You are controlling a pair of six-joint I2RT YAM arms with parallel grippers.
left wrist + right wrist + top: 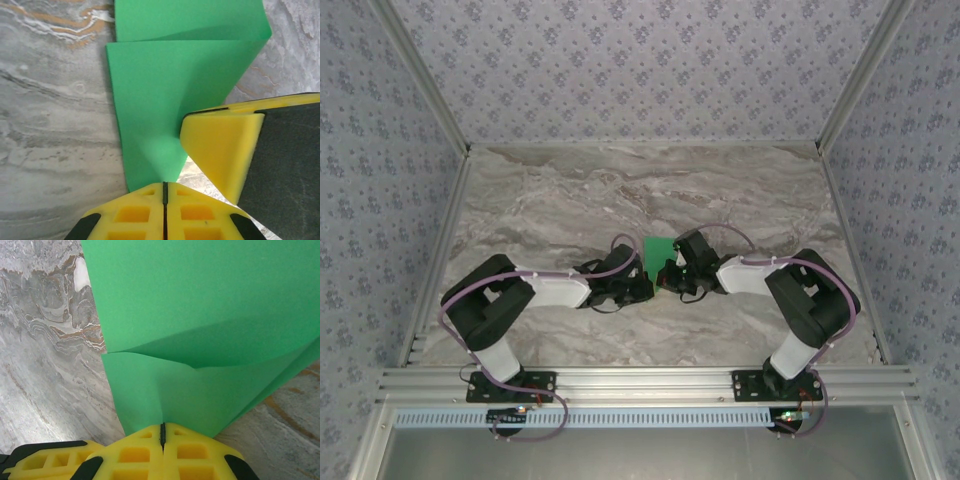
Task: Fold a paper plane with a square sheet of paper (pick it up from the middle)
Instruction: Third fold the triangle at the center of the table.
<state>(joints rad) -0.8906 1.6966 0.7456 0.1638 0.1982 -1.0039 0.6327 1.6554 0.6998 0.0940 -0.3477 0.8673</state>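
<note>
The square sheet of paper point(658, 248) is bright green and lies partly folded on the marble table, between my two grippers. In the left wrist view its layers point(170, 100) fan out from a crease, and my left gripper point(165, 186) is shut on the near tip. From the right wrist the same sheet point(200, 315) rises in two overlapping layers, with my right gripper point(162, 429) shut on its near edge. The two grippers point(642, 286) point(666, 278) pinch it side by side, almost touching. A yellow finger of the right gripper point(220, 150) overlaps the paper's lower right edge.
The grey marble tabletop point(570, 190) stretches behind and to both sides of the paper. Patterned walls with aluminium posts point(440, 250) fence the table on three sides. An aluminium rail point(640, 382) carries both arm bases at the near edge.
</note>
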